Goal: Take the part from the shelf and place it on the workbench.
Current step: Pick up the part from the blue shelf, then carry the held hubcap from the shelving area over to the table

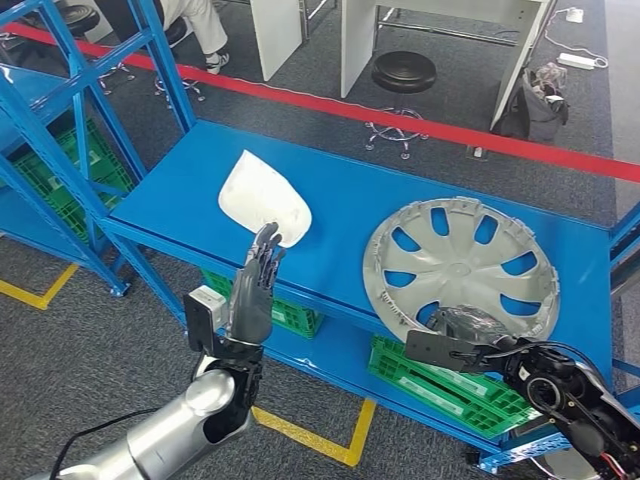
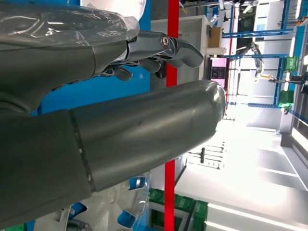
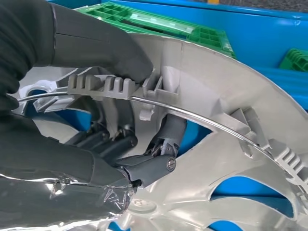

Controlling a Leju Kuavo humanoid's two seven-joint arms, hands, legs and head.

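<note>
Blue metal shelf [image 1: 189, 200], smooth painted deck w/ angled struts on the left side, spans the scene; grey carpet floor [image 1: 68, 350] w/ yellow tape lines in front. Green lattice plastic crates [image 1: 445, 385] sit on the lower tier.

Silver-grey wheel cover [image 1: 462, 268], round moulded plastic w/ curved spokes and teardrop cut-outs, lies on the deck's right part, its near rim at the shelf's near edge. Right wrist view shows its ribbed underside, clip tabs and a thin wire ring. Right hand [image 1: 472, 325] grips that near rim: thumb [image 3: 109, 50] pressed on the rim's tabs, dark fingers [image 3: 160, 159] curled through a spoke opening.

White part [image 1: 264, 197], smooth, rounded, shell-like, lies mid-left on deck. Left hand [image 1: 255, 290], grey w/ dark fingers, is raised upright just near of it; fingers nearly straight, slightly apart, holding nothing; fingertips overlap its near edge, contact unclear.
</note>
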